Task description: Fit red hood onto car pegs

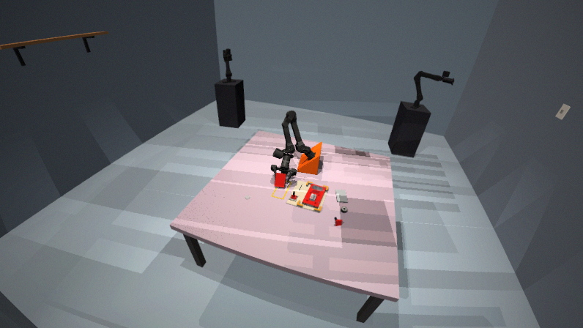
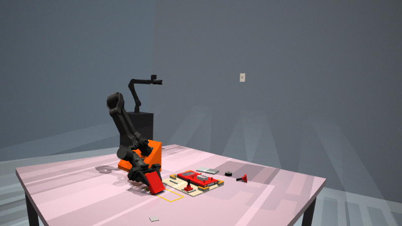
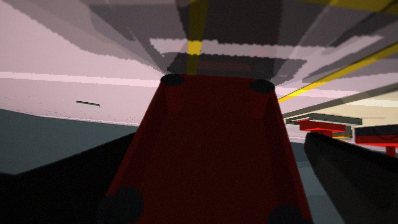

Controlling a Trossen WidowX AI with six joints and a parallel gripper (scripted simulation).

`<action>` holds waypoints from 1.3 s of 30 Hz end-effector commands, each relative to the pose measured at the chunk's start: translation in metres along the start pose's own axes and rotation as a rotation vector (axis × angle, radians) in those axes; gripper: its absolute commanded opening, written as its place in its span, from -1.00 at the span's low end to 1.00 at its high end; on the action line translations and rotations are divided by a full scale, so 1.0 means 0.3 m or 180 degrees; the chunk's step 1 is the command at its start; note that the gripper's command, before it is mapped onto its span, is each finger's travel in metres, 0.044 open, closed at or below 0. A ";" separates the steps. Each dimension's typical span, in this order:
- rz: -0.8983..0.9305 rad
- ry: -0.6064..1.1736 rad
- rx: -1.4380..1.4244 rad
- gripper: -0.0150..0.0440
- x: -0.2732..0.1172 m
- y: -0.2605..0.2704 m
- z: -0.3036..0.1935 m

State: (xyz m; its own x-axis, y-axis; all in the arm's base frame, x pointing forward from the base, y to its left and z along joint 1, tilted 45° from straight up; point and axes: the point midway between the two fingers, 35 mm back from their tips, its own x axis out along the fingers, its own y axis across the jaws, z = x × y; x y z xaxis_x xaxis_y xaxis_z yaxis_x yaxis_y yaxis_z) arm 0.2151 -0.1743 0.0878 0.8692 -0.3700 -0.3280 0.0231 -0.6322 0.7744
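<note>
The red hood [image 1: 280, 179] [image 2: 155, 183] [image 3: 215, 145] stands steeply tilted low over the table, its lower end by the yellow outline. Its hollow underside and dark corner bosses face the wrist camera. My gripper [image 1: 280, 179] [image 2: 154, 181] [image 3: 222, 140] is open around the hood, with a gap at the right finger in the wrist view. Whether the left finger touches is unclear. The red chassis [image 1: 306, 199] [image 2: 206, 182] sits in the jig, with the grey engine block [image 1: 313, 197] [image 2: 201, 177] on its deck and short red pegs around it.
A red piece with a black post [image 1: 294, 196] [image 2: 188, 188] stands on the jig board beside the chassis. An orange wedge [image 1: 310, 167] [image 2: 156, 157] is behind the gripper. Beyond the jig lie a grey plate [image 1: 341, 196] [image 2: 207, 170], a black ring [image 2: 228, 174] and a red part [image 1: 338, 222].
</note>
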 end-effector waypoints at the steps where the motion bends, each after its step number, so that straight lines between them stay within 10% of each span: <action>1: -0.0011 -0.0009 -0.0014 1.00 -0.020 0.017 0.005; 21: -0.0004 -0.0051 0.0314 1.00 -0.395 0.020 -0.126; 39: -0.0130 -0.0112 0.0264 0.91 -0.289 0.048 -0.034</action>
State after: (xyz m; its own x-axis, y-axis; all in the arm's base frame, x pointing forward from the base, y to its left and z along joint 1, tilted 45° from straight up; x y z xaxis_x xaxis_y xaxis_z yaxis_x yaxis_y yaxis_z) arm 0.1454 -0.1440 0.1339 0.8533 -0.3632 -0.3741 0.0188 -0.6956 0.7182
